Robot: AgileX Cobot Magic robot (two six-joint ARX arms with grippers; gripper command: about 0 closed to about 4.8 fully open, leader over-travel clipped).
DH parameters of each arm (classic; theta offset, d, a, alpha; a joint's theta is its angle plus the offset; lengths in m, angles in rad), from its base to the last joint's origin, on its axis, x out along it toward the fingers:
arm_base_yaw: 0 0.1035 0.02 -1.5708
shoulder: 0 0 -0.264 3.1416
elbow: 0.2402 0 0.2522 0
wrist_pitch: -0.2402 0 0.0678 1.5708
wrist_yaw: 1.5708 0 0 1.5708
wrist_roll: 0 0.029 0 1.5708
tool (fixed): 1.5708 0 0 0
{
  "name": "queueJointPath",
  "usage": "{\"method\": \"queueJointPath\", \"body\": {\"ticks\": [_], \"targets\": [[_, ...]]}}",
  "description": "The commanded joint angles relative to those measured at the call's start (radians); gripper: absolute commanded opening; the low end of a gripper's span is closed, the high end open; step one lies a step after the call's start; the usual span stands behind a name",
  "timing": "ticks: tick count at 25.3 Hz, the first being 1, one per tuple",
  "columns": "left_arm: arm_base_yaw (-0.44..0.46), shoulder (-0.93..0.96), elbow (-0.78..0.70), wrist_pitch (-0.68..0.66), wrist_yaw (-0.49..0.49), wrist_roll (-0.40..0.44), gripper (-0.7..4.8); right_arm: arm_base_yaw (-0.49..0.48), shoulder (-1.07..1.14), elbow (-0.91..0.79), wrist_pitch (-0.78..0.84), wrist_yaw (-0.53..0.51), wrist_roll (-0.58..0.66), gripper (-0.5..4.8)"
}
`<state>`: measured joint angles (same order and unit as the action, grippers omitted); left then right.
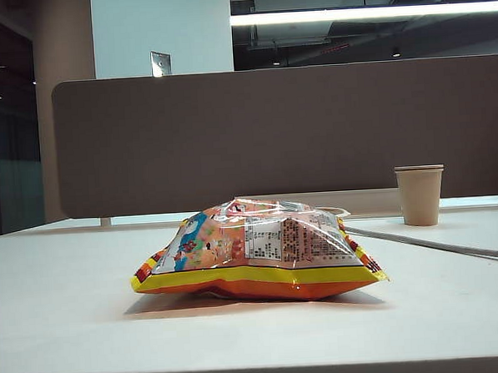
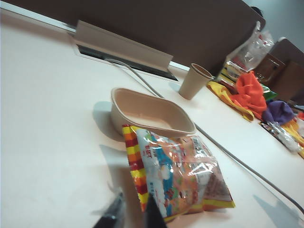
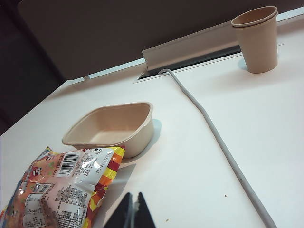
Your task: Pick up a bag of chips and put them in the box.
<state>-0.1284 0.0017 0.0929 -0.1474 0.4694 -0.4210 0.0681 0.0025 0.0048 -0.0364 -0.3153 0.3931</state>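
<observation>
1. The left gripper (image 2: pixel 130 216) shows only as two dark fingertips at the edge of the left wrist view, blurred, standing a little apart with nothing between them; it hangs above the white table (image 1: pixel 64 321), near the striped end of the bag of chips (image 2: pixel 175 175) and clear of it. The right gripper (image 3: pixel 132 213) is likewise cut off to its tips, which sit pressed together and empty, over bare table just beside the bag. Neither arm appears in the exterior view.
2. The table fills the foreground, backed by a dark partition (image 1: pixel 271 135).
3. The bag of chips lies flat on the table, puffy and glossy, orange and pink with blue pictures, a white panel of print with a barcode, and yellow-and-orange striped edges. One end sits against the box (image 3: pixel 114 128); whether it rests on the rim cannot be told.
4. The box, a shallow beige pulp tray with rounded corners, stands empty behind the bag. In the exterior view the bag hides nearly all of it.
5. A grey cable (image 3: pixel 213 133) runs across the table from a slot at the partition, passing beside the box.
6. A beige paper cup (image 1: pixel 420 194) stands upright, well apart from the bag.
7. Coloured cloths (image 2: pixel 251 92) lie heaped beyond the cup, blurred.
</observation>
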Motion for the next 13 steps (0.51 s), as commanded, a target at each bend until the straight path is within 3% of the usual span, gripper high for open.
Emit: {"method": "queueJointPath", "body": {"ticks": [1,6,13], "targets": [[-0.001,0.0,0.022,-0.04,0.021,-0.003,0.57,0.002,0.001,0.001,0.007,-0.006,0.004,0.14],[-0.001,0.001,0.048,-0.105,0.05,-0.003,0.57,0.002,0.001,0.008,-0.022,-0.001,0.004,0.13],[-0.001,0.008,0.109,-0.133,0.055,-0.019,0.57,0.002,0.001,0.084,-0.168,0.08,-0.005,0.14]]}}
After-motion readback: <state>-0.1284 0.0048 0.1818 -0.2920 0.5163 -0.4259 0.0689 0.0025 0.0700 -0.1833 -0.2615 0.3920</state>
